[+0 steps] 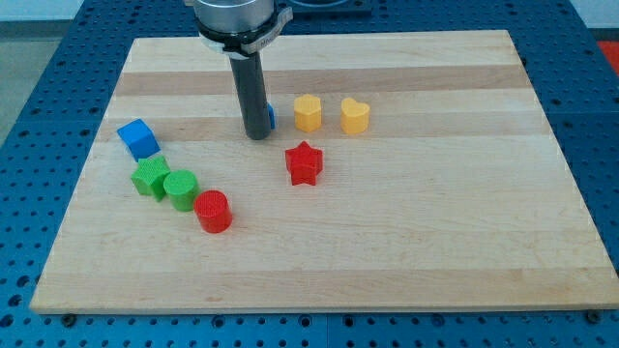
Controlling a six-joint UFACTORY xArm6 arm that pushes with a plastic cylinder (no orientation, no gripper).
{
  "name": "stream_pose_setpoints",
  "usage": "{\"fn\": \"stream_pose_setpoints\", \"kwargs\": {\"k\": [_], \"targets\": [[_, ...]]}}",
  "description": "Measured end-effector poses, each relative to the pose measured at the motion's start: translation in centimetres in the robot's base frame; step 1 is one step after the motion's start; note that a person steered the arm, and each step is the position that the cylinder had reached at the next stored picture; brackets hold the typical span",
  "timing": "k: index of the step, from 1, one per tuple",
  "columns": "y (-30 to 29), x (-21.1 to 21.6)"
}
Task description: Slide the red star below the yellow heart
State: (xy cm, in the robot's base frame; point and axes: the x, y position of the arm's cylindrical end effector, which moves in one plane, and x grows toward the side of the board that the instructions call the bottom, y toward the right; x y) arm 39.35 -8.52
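Near board centre sits the red star (pixel 304 162), below-left of the yellow heart (pixel 355 115) and well apart from it. Yellow hexagon (pixel 308 112) sits just left of the heart. My tip (pixel 257 135) rests upper-left of the star, not touching; bare rod, holding nothing, partly hiding 1 blue block (pixel 270 117). Best approach: come round to the star's left, push right, stop under the heart.

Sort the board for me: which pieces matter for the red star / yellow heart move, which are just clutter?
In play:
red star
yellow heart, up and to the view's right of the star
my tip, to the star's upper left, not touching it

Clutter:
yellow hexagon
blue cube
green star
green cylinder
red cylinder
blue block, mostly hidden behind the rod
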Motion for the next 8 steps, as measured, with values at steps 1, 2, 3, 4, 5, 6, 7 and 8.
{"fn": "stream_pose_setpoints", "kwargs": {"k": [1,2,3,4,5,6,7,8], "targets": [[0.0,0.0],[0.1,0.9],[2.9,4.6],[6.1,6.2],[7.3,7.0],[9.8,6.9],[12.5,6.5],[12.5,6.5]]}}
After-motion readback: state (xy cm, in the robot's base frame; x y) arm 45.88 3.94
